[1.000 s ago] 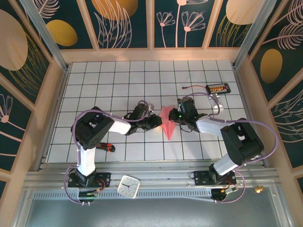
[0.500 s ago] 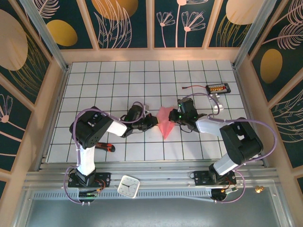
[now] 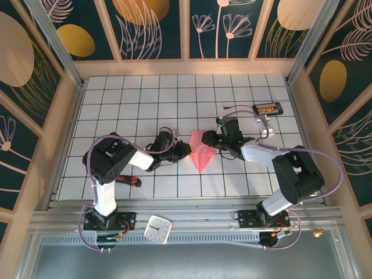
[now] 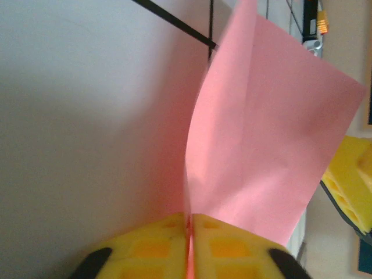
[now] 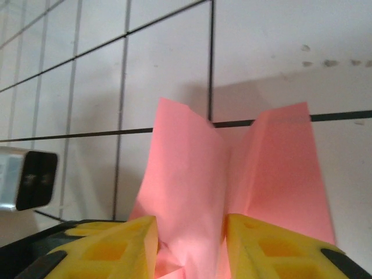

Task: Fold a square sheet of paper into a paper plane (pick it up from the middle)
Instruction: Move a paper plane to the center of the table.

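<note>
The plane (image 3: 201, 152) is seen over the middle of the table (image 3: 116, 104), between the two grippers. One edge is pinched by the left gripper (image 4: 190, 220), its fingers pressed together. The right gripper (image 5: 190, 224) is spread, the plane's folds standing between its fingers.
</note>
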Robot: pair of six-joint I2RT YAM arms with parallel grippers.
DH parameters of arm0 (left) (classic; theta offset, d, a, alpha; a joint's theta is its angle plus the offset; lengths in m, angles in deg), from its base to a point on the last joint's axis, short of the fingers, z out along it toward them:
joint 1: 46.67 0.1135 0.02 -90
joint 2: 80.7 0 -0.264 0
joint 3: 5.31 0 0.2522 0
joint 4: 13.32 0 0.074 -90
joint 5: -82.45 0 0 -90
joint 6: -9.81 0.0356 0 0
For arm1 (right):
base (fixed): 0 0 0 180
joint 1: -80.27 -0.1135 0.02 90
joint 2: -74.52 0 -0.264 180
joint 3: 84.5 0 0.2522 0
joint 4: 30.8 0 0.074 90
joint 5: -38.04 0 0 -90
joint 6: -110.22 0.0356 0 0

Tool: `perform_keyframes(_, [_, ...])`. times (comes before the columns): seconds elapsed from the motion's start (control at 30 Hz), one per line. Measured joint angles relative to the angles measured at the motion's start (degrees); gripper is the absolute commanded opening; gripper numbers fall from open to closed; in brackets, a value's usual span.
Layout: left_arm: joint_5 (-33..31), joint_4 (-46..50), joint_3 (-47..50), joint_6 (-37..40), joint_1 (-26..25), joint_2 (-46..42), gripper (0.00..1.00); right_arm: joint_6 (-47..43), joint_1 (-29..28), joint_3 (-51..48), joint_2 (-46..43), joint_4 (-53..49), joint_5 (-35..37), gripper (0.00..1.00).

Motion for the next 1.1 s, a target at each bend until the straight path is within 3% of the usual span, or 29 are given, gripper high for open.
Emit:
perform_keyframes(0.1, [-0.9,1.1,0.6,0.6,0.0,-1.8,0.31,-0.4,0.5,0.0,-2.8,-0.2,-0.6,0.40])
perform_keyframes(0.33, [-1.4,2.2,1.0,1.6,0.3,-3.3,0.42,-3.2,1.1,0.0,-6.4,-3.6,1.6,0.45])
perform_keyframes(0.63, [-0.4,5.5,-0.8,3.2,0.3,-3.5,0.46,-3.2,-5.3,1.6,0.7,-5.1,9.1,0.51])
perform_keyframes(1.1, [-0.6,6.4,-0.7,4.9,0.4,-4.1,0.47,-3.0,-10.3,5.6,10.8,-6.2,17.5,0.47])
